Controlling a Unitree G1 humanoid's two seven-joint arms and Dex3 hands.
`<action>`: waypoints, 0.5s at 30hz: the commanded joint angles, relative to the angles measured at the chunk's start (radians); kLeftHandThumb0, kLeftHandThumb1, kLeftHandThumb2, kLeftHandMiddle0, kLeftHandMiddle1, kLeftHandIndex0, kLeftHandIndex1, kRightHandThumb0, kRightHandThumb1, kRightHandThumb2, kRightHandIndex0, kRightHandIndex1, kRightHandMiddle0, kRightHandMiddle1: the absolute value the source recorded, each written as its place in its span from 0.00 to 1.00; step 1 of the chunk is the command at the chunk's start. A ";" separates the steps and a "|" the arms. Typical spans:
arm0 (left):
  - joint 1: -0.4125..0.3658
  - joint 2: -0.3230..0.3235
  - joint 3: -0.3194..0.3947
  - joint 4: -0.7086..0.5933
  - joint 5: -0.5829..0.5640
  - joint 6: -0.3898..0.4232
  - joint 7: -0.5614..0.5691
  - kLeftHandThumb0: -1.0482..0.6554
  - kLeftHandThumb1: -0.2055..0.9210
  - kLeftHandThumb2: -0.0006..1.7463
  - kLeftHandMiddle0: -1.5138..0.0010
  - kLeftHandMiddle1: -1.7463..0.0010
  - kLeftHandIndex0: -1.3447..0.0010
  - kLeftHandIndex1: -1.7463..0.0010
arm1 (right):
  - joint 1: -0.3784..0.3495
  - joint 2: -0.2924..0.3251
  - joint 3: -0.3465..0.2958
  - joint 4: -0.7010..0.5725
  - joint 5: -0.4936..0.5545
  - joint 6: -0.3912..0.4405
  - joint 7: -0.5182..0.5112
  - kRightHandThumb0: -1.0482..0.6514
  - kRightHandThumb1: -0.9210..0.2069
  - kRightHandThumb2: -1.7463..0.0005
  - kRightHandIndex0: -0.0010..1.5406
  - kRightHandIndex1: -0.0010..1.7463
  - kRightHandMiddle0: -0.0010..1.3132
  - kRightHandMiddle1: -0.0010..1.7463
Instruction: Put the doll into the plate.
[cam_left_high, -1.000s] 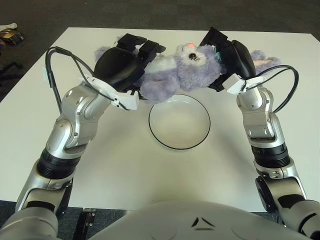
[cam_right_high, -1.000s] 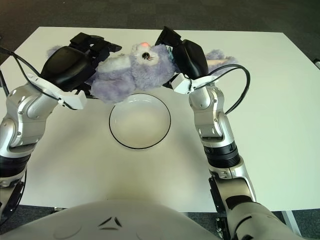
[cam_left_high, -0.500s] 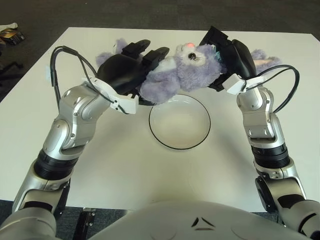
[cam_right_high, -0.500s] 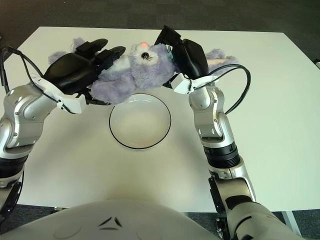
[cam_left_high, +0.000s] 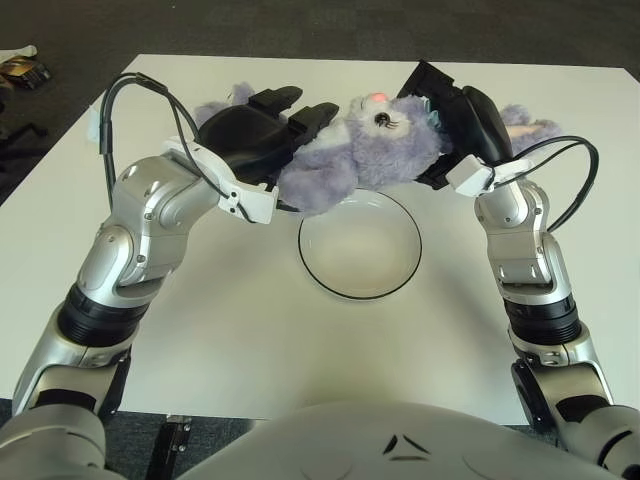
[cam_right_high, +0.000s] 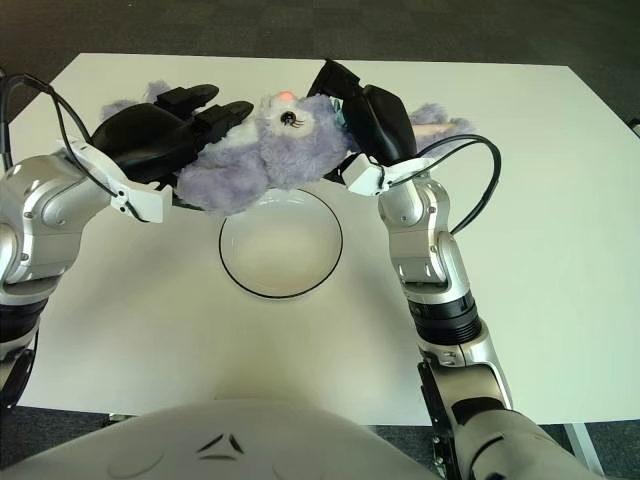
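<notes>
Since a second ago both hands have moved the doll (cam_left_high: 360, 155) slightly nearer, so its lower body now overlaps the far rim of the plate (cam_left_high: 359, 246).
Left hand (cam_left_high: 262, 130) cups the doll's body from the left, fingers stretched along the fur but not gripping it; right hand (cam_left_high: 452, 115) presses against the head from the right, its fingers hidden behind the doll, so I cannot tell their state. Between the two, the doll hangs above the table (cam_left_high: 250, 330), face up, pink nose toward the far edge. The plate sits near the table's middle, closer to the far edge.
</notes>
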 joint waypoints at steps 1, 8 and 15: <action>-0.016 -0.001 -0.013 -0.004 0.025 0.007 -0.015 0.09 1.00 0.25 0.82 0.92 1.00 0.73 | 0.024 -0.005 -0.018 -0.041 0.031 0.003 0.018 0.62 0.84 0.05 0.59 0.91 0.49 1.00; -0.022 -0.034 -0.027 -0.002 0.062 0.047 -0.025 0.13 1.00 0.23 0.84 0.67 1.00 0.62 | 0.090 -0.022 -0.044 -0.078 0.083 0.002 0.064 0.62 0.84 0.05 0.59 0.91 0.50 1.00; -0.004 -0.072 -0.041 0.007 0.078 0.075 -0.015 0.14 1.00 0.21 0.83 0.57 1.00 0.56 | 0.115 -0.031 -0.061 -0.113 0.113 0.054 0.115 0.62 0.83 0.06 0.58 0.92 0.49 1.00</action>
